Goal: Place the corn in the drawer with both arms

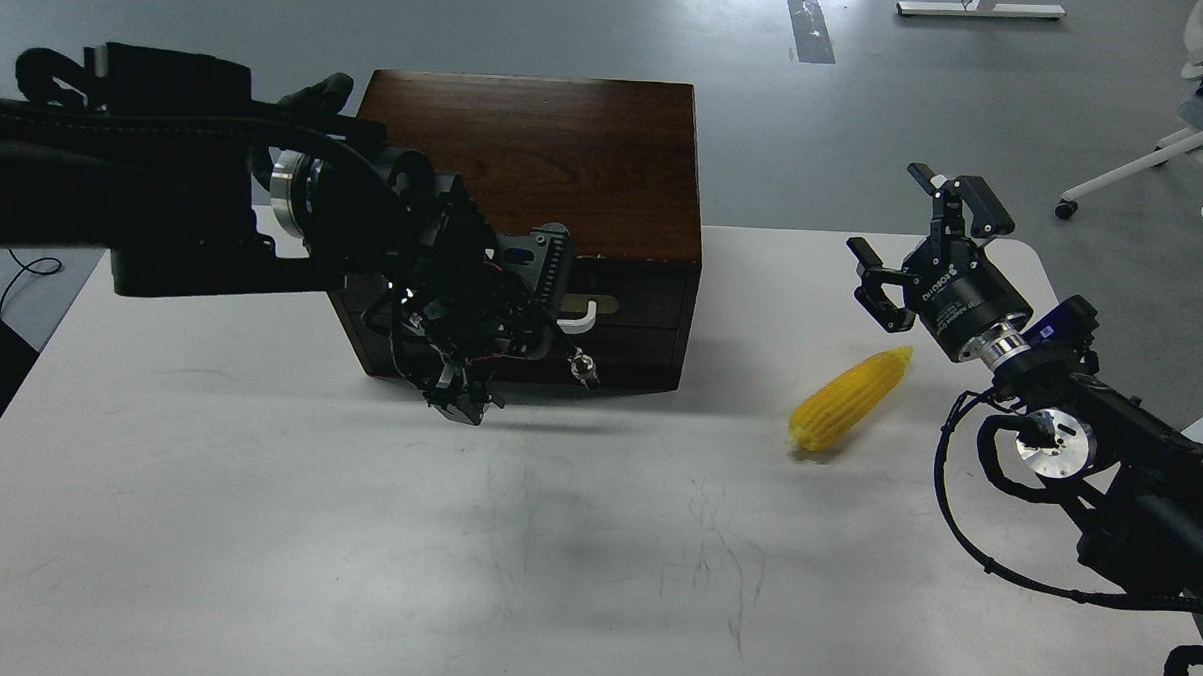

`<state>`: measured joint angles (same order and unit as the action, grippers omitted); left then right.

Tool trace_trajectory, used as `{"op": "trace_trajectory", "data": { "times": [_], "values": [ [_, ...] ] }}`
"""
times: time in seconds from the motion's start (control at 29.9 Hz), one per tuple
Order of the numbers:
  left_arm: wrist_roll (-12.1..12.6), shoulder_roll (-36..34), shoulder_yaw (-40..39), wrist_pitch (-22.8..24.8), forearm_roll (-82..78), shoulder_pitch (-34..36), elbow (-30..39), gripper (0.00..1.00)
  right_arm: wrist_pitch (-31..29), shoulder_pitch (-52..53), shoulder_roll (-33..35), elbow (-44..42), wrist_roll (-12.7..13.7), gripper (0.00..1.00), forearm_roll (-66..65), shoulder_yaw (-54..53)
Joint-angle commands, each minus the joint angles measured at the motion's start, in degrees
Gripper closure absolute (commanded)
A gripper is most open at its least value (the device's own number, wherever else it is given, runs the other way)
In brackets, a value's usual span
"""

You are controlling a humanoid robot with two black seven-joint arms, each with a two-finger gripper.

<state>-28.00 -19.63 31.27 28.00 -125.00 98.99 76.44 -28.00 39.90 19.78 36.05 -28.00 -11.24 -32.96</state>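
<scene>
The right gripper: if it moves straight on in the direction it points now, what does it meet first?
The right gripper is open and points up and away, toward the far table edge. Nothing seems to lie in that line; the corn stays behind it, nearer the camera. Depth is unclear, so the way looks free only as far as shown.

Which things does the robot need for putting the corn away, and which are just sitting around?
Needed for the job:
corn on the table
drawer, closed, in the wooden box
left gripper at the drawer handle
right gripper, open, above the corn

Just around:
office chair on the floor
white table
</scene>
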Motion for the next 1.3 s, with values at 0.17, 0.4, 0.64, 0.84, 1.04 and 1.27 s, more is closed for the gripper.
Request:
{"op": "trace_trajectory", "data": {
  "times": [0.17, 0.4, 0.64, 0.84, 1.04, 1.27],
  "values": [
    [0.0, 0.0, 0.0, 0.0, 0.0, -0.6, 0.0, 0.02, 0.0, -0.1, 0.0, 0.0, 0.0, 0.00, 0.0, -0.1],
    [0.0, 0.2, 0.0, 0.0, 0.0, -0.8, 0.0, 0.02, 0.0, -0.1, 0.0, 0.0, 0.0, 0.00, 0.0, -0.1],
    [0.0, 0.1, 0.0, 0.0, 0.0, -0.8, 0.1, 0.02, 0.0, -0.1, 0.0, 0.0, 0.0, 0.00, 0.0, -0.1],
    [0.0, 0.1, 0.0, 0.0, 0.0, -1.0, 0.5, 0.02, 0.0, -0.1, 0.0, 0.0, 0.0, 0.00, 0.0, -0.2],
    [0.0, 0.1, 0.0, 0.0, 0.0, -1.3, 1.5, 0.02, 0.0, -0.1, 0.0, 0.0, 0.0, 0.00, 0.0, -0.2],
    [0.0, 0.0, 0.1, 0.0, 0.0, -1.2, 2.3, 0.02, 0.0, -0.1, 0.0, 0.0, 0.0, 0.00, 0.0, -0.2]
  ]
}}
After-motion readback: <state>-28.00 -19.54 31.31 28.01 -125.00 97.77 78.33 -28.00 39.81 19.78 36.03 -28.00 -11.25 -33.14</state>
